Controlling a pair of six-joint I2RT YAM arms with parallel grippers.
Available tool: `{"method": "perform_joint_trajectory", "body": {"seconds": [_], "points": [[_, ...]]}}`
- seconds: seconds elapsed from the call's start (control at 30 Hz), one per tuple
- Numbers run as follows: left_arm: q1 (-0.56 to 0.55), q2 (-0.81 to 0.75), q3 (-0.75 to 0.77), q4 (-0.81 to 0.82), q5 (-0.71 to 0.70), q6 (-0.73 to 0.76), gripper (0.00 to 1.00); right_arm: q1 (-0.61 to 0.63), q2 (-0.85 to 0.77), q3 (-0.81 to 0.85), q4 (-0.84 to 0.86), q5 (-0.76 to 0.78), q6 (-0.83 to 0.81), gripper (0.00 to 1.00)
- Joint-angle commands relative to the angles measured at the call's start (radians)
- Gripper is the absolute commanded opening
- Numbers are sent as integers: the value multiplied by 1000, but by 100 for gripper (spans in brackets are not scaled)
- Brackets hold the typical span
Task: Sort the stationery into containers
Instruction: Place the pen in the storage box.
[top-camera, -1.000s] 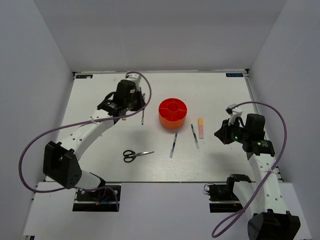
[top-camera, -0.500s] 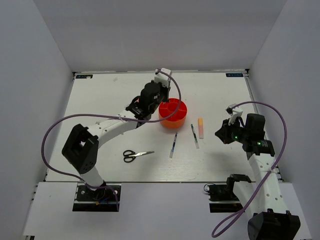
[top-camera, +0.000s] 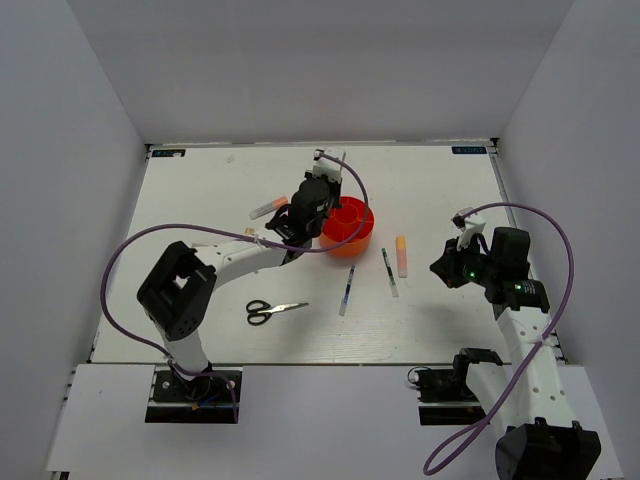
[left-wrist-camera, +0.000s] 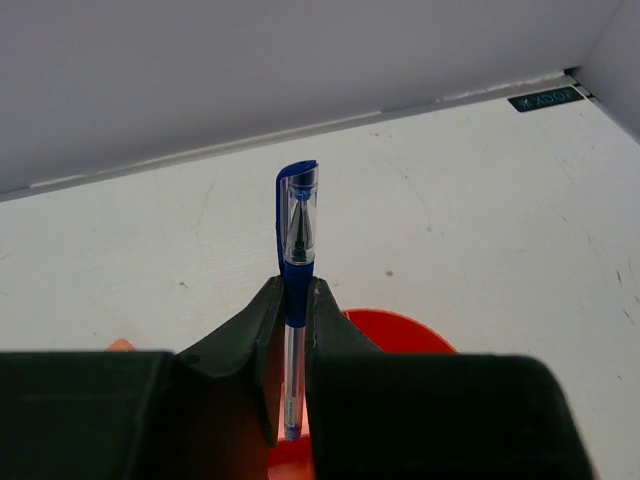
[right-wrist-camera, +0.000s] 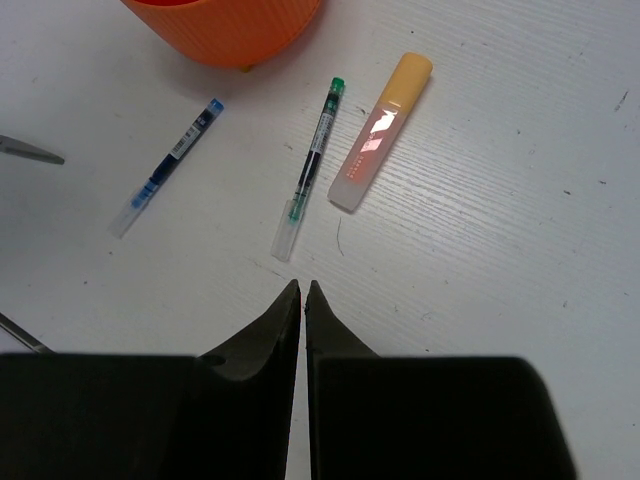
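Swung in from the upper left, the left gripper (left-wrist-camera: 294, 300) clamps a blue-capped clear plastic pen (left-wrist-camera: 298, 215) above the round orange-red plastic cup (top-camera: 358, 233) at centre frame, seemingly ready to drop it. The right gripper (right-wrist-camera: 302, 293) is pinched together, empty.

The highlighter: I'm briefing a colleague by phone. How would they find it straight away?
Start at the orange organizer cup mid-table and look right. Past a thin green-capped pen lies the highlighter. Unlike that pen, it is stubby and peach with a yellow-orange cap.

White-and-black jointed arms (top-camera: 230, 262), looping purple cables (top-camera: 520, 206), matte black gripper fingers (left-wrist-camera: 245, 335), small green lights (top-camera: 468, 272)
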Motion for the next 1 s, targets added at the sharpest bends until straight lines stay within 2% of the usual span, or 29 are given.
{"method": "perform_joint_trajectory", "body": {"seconds": [0.0,0.17,0.3,0.6,0.87,0.97], "points": [[1,-5,12,69,-62,28,0,6,0,10,33,-6,-9,7],[7,24,79,61,-64,77,0,4,-1,8,34,-3,-8,7],[21,60,107,44,-65,60,0,4,3,7,36,3,-9,7],[35,146,121,46,-84,62,0,4,2,5,37,6,-11,7],[32,153,84,33,-61,-12,0,4,6,5,43,9,-14,8],[26,138,55,37,-59,-24,17,4,8,4,42,12,-14,8]]}}
